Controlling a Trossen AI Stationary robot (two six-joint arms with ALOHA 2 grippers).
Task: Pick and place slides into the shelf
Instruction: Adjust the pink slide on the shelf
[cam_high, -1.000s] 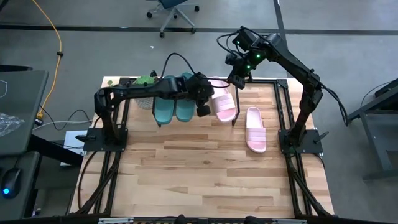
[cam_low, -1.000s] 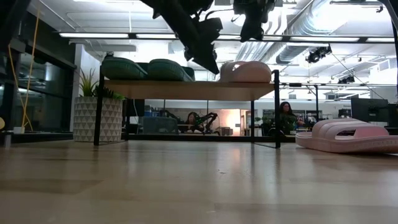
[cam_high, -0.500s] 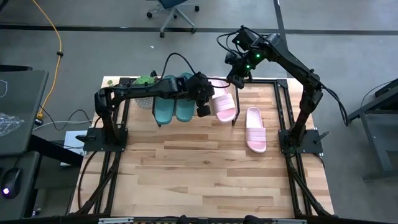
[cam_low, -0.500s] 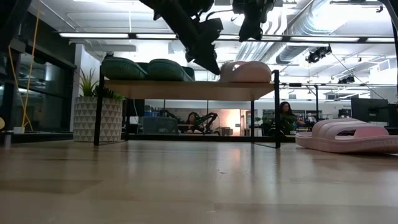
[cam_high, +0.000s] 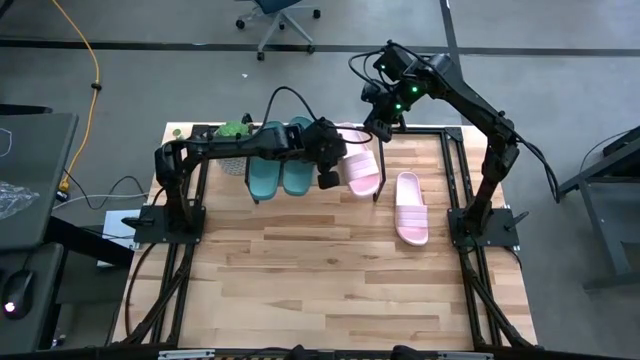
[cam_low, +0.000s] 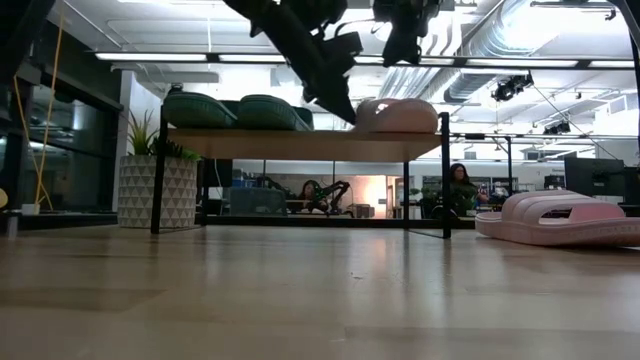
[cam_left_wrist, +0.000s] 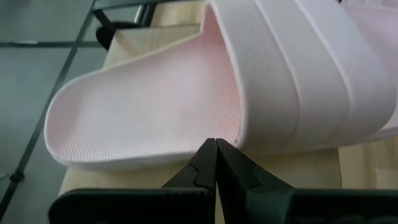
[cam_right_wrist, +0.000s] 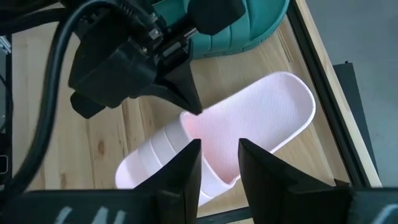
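The shelf stands at the table's far side. On its plank lie two teal slides and, to their right, a pink slide, sole down. My left gripper is shut, its tips at that pink slide's left side. My right gripper hangs open above the same slide, touching nothing. A second pink slide lies sole down on the table at the right. My left gripper touches the pink slide with its shut fingertips at the left long side of the sole, right by the strap's edge. The fingers slant down from the table's left. The slide lies flat on the shelf's plank.
A potted plant stands at the shelf's left end. Black frame rails run along the table's sides. The near half of the wooden table is free room.
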